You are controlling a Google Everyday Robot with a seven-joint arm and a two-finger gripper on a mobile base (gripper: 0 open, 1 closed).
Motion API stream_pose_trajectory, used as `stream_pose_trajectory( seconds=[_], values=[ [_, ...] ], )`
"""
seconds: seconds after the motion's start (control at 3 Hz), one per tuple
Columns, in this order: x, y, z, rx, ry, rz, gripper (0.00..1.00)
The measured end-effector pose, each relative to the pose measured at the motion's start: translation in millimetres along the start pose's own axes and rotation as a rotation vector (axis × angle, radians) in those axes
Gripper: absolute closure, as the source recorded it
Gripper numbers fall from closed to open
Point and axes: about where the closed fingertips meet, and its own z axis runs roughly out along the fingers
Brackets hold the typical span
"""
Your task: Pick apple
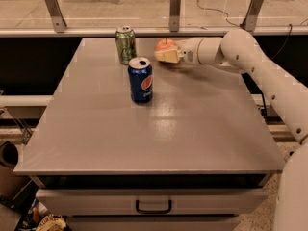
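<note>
The apple (164, 44), small, round and orange-red, is at the back of the grey table (159, 129), right of the green can. My gripper (168, 55) reaches in from the right. Its pale fingers (169, 57) are closed around the apple's lower half, and only the apple's top shows. The apple seems to be resting on the tabletop, with a shadow under the wrist.
A green can (125, 44) stands at the back, left of the apple. A blue Pepsi can (140, 79) stands in front of it. A railing with metal brackets (174, 4) runs behind the table. A drawer handle (153, 207) is below the front edge.
</note>
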Motion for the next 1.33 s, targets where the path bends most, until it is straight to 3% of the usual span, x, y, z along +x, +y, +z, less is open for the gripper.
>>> stream_pose_trajectory(
  seconds=[0.33, 1.0, 1.33],
  values=[
    [0, 2, 2, -0.004, 0.001, 0.0, 1.0],
    [-9, -1, -16, -0.008, -0.004, -0.002, 1.0],
    [-35, -2, -46, 0.011, -0.018, -0.029, 1.0]
  ],
)
